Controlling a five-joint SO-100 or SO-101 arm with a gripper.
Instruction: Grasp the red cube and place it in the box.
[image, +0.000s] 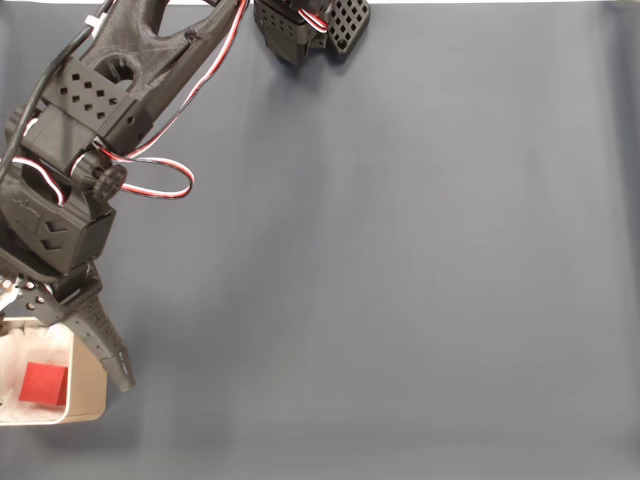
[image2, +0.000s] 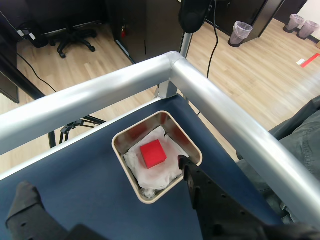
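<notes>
The gripper (image2: 105, 192) stands with its 2 fingers spread wide apart and nothing between them: in the wrist view one dark finger (image2: 30, 205) sits at the lower left and the other (image2: 200, 185) reaches up from the lower right, its tip just over the near rim of the box (image2: 187, 137). The red cube (image2: 153, 153) lies inside the box, resting on crumpled white lining, clear of both fingers and a little toward the far side of the interior. In the fixed view the same cube (image: 44, 383) shows in the box (image: 88, 395) at the lower left corner of the frame, with one black finger (image: 105, 345) angled down across the box's right edge. Judged from this, the grasp and the placing look done: the cube is in the box and released, and what seems left is only to draw the arm away. The arm (image: 90, 120) runs down the left side of the fixed view from the top edge, bent at its joints, red, white and black wires looping beside it, wrist pointing down toward the box. The dark blue table (image: 400, 300) carries the box close to its corner, where 2 silver rails (image2: 240, 130) meet in the wrist view.
</notes>
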